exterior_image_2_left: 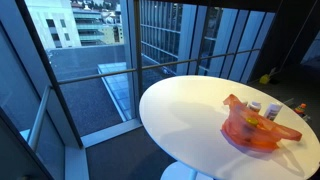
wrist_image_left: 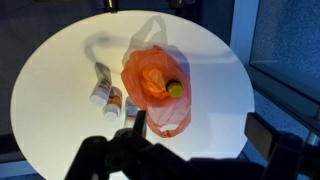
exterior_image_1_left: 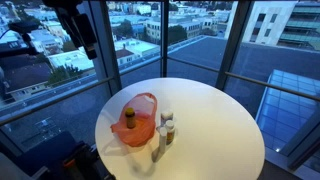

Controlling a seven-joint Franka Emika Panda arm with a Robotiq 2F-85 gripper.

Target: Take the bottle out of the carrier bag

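The gripper (wrist_image_left: 200,133) hangs well above the round white bench (wrist_image_left: 60,70) with its jaws spread apart and nothing between them, so the step in hand is the approach to the bottle (wrist_image_left: 173,89). The bottle sits inside the orange-red carrier bag (wrist_image_left: 172,117). Its top shows through the bag's open mouth in the wrist view, and it appears upright in an exterior view (exterior_image_1_left: 128,113). The descent probably wants to be straight down over that opening, with the jaws lined up to close on the upper part of the bottle rather than on the soft plastic around it. The thin loop handles (wrist_image_left: 150,30) lie close to the mouth and could snag a finger, so a centred entry looks safer. Three small pale containers (wrist_image_left: 106,92) stand just beside the bag, and the approach should stay clear of them. A slow vertical lift would likely let the slumped bag slip off rather than rise with the bottle.
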